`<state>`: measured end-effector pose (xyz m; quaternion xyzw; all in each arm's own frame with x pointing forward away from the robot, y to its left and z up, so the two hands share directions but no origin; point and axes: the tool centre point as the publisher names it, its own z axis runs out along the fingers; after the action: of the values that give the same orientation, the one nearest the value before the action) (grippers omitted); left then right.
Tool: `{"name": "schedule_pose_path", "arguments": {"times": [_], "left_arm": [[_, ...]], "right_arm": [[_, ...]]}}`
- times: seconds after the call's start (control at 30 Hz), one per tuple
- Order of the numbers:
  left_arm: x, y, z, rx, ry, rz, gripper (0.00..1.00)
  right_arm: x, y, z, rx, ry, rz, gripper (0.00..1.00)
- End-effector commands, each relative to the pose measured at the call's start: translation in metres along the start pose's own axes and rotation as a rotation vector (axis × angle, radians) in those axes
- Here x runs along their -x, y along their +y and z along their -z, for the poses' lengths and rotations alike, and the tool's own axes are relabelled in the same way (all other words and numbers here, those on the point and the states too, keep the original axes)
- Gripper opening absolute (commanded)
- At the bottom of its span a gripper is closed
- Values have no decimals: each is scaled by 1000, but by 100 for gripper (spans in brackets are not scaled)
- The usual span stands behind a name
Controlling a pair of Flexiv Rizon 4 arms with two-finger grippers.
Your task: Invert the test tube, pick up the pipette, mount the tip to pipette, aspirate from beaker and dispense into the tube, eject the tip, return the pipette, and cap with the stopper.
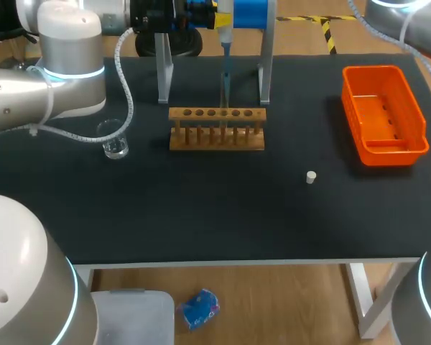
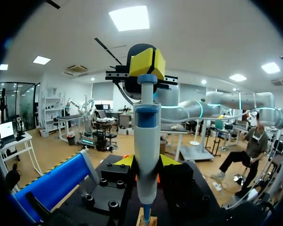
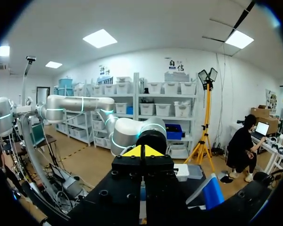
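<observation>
Grey pipette (image 2: 146, 136) — in left gripper (image 2: 146, 163)

Lab bench is shown: wooden test-tube rack (image 1: 216, 131) is set at 12 o'clock on black table (image 1: 201, 215), glass beaker (image 1: 115, 142) approx. 10 o'clock, pipette (image 1: 225, 61) above rack.

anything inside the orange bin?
Nothing visible from the head view: the orange bin shows only its bare floor with a few small dark marks. Its near wall covers a strip of the floor, so that part cannot be checked.
</observation>
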<state>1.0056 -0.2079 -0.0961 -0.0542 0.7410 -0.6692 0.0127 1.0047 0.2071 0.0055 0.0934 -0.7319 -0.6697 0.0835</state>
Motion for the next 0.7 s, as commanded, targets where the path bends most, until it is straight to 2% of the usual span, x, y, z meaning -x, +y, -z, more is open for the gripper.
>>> {"name": "schedule_pose_path", "arguments": {"times": [0.03, 0.7], "left_arm": [[0, 0, -1, -1, -2, -1, 0], [0, 0, -1, -1, -2, -1, 0]], "right_arm": [[2, -4, 1, 3, 3, -3, 0], [0, -14, 1, 16, 1, -24, 0]]}}
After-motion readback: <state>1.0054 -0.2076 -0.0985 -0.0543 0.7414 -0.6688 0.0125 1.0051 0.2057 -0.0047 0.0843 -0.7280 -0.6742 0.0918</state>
